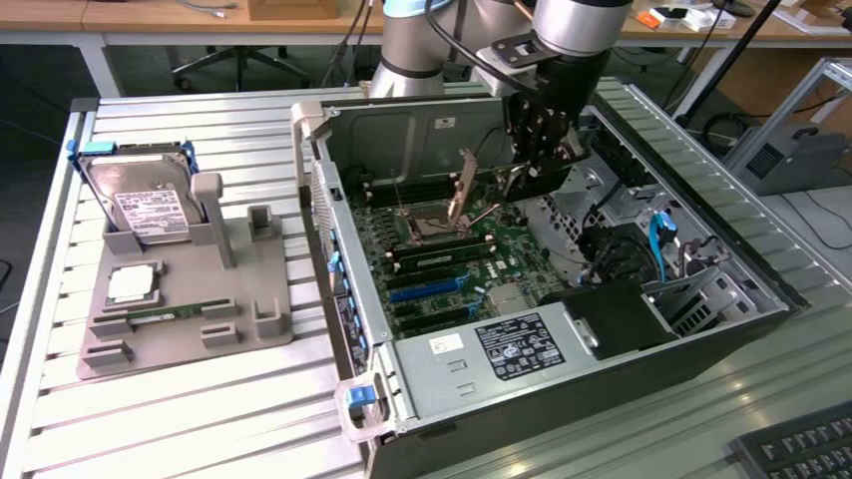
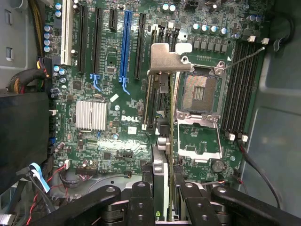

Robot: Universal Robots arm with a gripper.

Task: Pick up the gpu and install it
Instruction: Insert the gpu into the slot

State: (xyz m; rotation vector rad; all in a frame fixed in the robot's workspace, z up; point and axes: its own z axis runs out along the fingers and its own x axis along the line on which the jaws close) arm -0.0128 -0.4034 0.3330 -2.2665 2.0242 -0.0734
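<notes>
Hand point(image 2: 162, 188) clamped on gpu point(image 2: 160, 117), card held edge-on, bracket end farthest from hand, above motherboard point(image 2: 103, 94) inside open computer case point(image 1: 349, 222). Step in hand: carrying card to slot. Blue slot point(image 2: 126, 47) lies offset to card's side; next move calls for aligning card edge over slot.

One computer case point(image 1: 560, 299); one gpu point(image 2: 162, 141), clamped in one gripper point(image 2: 163, 188); one hard drive point(image 1: 147, 205) at the grey holder's point(image 1: 187, 319) twelve o'clock; one power supply point(image 1: 493, 359); one keyboard point(image 1: 799, 449)
</notes>
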